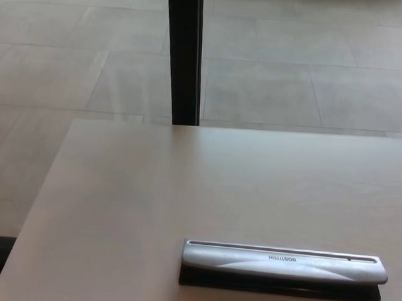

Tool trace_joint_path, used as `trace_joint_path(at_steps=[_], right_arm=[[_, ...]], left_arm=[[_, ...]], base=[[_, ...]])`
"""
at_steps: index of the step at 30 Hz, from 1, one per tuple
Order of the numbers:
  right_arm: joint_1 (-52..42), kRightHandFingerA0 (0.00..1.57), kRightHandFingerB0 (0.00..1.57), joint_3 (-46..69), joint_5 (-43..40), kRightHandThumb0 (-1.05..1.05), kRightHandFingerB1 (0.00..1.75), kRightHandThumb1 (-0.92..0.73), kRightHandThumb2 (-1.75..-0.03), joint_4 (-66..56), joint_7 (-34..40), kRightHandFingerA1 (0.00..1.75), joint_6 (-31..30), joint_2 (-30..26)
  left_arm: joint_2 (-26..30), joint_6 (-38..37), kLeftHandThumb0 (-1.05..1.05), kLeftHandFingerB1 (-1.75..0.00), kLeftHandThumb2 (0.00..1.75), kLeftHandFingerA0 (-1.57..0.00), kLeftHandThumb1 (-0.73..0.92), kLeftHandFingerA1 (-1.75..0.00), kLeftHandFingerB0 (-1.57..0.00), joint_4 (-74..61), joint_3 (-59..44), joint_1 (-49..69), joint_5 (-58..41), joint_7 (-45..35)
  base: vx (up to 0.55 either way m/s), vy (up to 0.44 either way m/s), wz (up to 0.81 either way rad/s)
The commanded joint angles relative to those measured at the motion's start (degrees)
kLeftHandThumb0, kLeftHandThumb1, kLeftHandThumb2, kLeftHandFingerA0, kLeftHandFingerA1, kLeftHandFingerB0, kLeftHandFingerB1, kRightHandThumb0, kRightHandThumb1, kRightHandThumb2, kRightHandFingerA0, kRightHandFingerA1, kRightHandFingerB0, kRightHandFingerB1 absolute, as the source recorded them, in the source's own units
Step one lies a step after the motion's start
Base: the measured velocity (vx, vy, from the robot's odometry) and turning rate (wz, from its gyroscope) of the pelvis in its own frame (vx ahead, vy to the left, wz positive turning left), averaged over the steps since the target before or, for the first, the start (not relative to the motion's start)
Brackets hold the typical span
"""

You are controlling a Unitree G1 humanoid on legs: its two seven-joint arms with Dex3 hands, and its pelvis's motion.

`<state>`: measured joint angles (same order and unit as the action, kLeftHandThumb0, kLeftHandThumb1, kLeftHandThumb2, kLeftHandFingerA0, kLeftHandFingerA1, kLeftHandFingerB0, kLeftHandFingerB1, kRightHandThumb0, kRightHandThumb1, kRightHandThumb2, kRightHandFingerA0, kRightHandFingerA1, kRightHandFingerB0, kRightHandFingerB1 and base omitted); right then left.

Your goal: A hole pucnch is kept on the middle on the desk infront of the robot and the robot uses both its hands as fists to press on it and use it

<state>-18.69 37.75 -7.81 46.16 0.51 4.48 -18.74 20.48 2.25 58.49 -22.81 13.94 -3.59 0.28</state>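
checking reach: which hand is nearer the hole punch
Neither can be called: no robot hand is in view. The hole punch lies alone on the desk, near its front edge.

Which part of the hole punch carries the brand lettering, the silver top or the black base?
The silver press bar on top carries it, printed upside down from the head view; the black base beneath shows none.

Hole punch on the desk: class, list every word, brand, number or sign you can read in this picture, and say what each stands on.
"BOSTITCH": on the silver top of the hole punch, printed upside down as the head view sees it.
No other text, number or sign can be read anywhere on the desk.
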Motion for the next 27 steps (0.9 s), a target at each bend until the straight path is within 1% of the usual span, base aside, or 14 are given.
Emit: trace_joint_path(at_steps=[1, 5, 6, 7, 8, 9, 10, 14, 17, 22, 23, 24, 26, 27], right_arm=[[9.49, 0.34, 0.0, 15.68, -17.69, -0.79, 0.48, -0.79, -0.64, 5.26, -1.02, 0.87, -4.2, -8.91], [14.2, 0.47, 0.0, 21.74, -24.05, -0.78, 0.5, -0.82, -0.65, -6.9, 0.95, 0.91, -10.59, -10.78], [16.79, 0.67, 0.14, 21.77, -24.48, -0.8, 0.6, -0.59, -1.01, -10.29, -0.1, 0.85, -8.74, -11.96], [17.96, 0.67, 0.14, 22.27, -26.02, -0.8, 0.6, -0.59, -1.01, -15.89, 0.7, 0.85, -11.57, -12.14], [18.14, 0.74, 0.08, 22.11, -27.14, -0.83, 0.6, -0.78, -0.65, -19.86, -0.55, 0.8, -13.16, -12.17], [18.58, 0.76, 0.09, 21.84, -27.98, -0.84, 0.58, -0.55, -1.01, -25.26, 1.05, 0.77, -15.38, -11.65], [20.58, 0.87, 0.14, 21.03, -30.0, -0.83, 0.58, -0.69, -0.62, -32.22, 3.81, 0.66, -18.86, -11.54], [23.27, 1.01, 0.3, 19.29, -30.43, -0.76, 0.59, -0.67, -0.61, -39.56, 5.37, 0.6, -20.58, -10.47], [25.23, 1.09, 0.46, 16.21, -30.89, -0.71, 0.54, -0.62, -0.59, -47.26, 6.75, 0.52, -22.42, -8.48], [28.15, 1.15, 0.86, 7.45, -29.61, -0.55, 0.46, -0.51, -0.59, -61.31, 11.77, 0.57, -25.5, -3.25], [28.13, 1.08, 0.84, 5.84, -28.67, -0.47, 0.47, -0.55, -0.6, -62.29, 10.8, 0.75, -24.51, -2.35], [27.77, 1.1, 0.83, 3.17, -27.32, -0.37, 0.58, -0.61, -0.75, -63.3, 7.76, 1.36, -21.29, -1.02], [27.71, 1.16, 0.86, -0.56, -27.54, -0.28, 0.84, -0.64, -0.82, -66.34, 6.23, 1.64, -20.84, 1.03], [27.74, 1.16, 0.86, -0.5, -27.5, -0.28, 0.84, -0.64, -0.82, -66.49, 6.25, 1.64, -21.05, 0.97]], left_arm=[[1.99, 2.01, -0.47, -0.57, 0.61, -0.72, 0.7, -0.73, -0.58, -2.78, -13.96, -7.88, -12.77, 8.14], [0.36, -3.5, -0.45, -0.51, 0.61, -0.72, 0.69, -0.61, -0.64, -14.85, -16.72, -11.21, -12.78, 10.71], [0.34, -7.37, -0.52, -0.52, 0.6, -0.86, 0.71, -0.73, -0.72, -19.98, -15.99, -13.32, -10.27, 12.89], [0.37, -8.13, -0.52, -0.52, 0.6, -0.86, 0.71, -0.73, -0.72, -23.56, -16.17, -15.34, -9.65, 13.98], [0.83, -6.86, -0.51, -0.5, 0.61, -0.88, 0.72, -0.7, -0.69, -27.33, -15.32, -16.76, -7.79, 14.99], [0.59, -6.89, -0.45, -0.49, 0.61, -0.94, 0.72, -0.68, -0.64, -30.77, -15.43, -18.67, -8.55, 14.08], [-0.3, -1.52, -0.45, -0.45, 0.61, -0.93, 0.69, -0.65, -0.66, -41.38, -13.82, -20.85, -7.88, 15.15], [-0.12, 0.69, -0.5, -0.45, 0.62, -1.01, 0.63, -0.63, -0.73, -45.53, -11.1, -25.0, -3.73, 15.82], [-2.98, 6.51, -0.36, -0.45, 0.6, -0.87, 0.65, -0.52, -0.63, -57.79, -6.15, -27.39, -1.97, 14.72], [-10.0, 7.19, -0.11, -0.58, 0.6, -0.74, 0.69, -0.71, -0.57, -71.41, 2.75, -33.33, -3.23, 12.57], [-11.18, 9.03, -0.16, -0.56, 0.59, -0.8, 0.67, -0.73, -0.59, -73.12, 4.18, -34.24, -2.67, 13.17], [-12.99, 8.11, -0.19, -0.57, 0.6, -0.94, 0.73, -0.97, -0.65, -73.93, 6.83, -35.39, -1.79, 12.74], [-15.12, 5.43, -0.18, -0.68, 0.79, -0.95, 0.74, -1.5, -0.66, -75.41, 11.46, -36.2, -3.17, 8.56], [-15.35, 5.5, -0.18, -0.68, 0.79, -0.95, 0.74, -1.5, -0.66, -75.52, 11.46, -36.09, -3.09, 8.59]], base=[[0.0, 0.0, 0.0], [0.0, 0.0, 0.0], [0.0, 0.0, 0.0], [0.0, 0.0, 0.0], [0.0, 0.0, 0.0], [0.0, 0.0, 0.0], [0.0, 0.0, 0.0], [0.0, 0.0, 0.0], [0.0, 0.0, 0.0], [0.0, 0.0, 0.0], [0.0, 0.0, 0.0], [0.0, 0.0, 0.0], [0.0, 0.0, 0.0], [0.0, 0.0, 0.0]])
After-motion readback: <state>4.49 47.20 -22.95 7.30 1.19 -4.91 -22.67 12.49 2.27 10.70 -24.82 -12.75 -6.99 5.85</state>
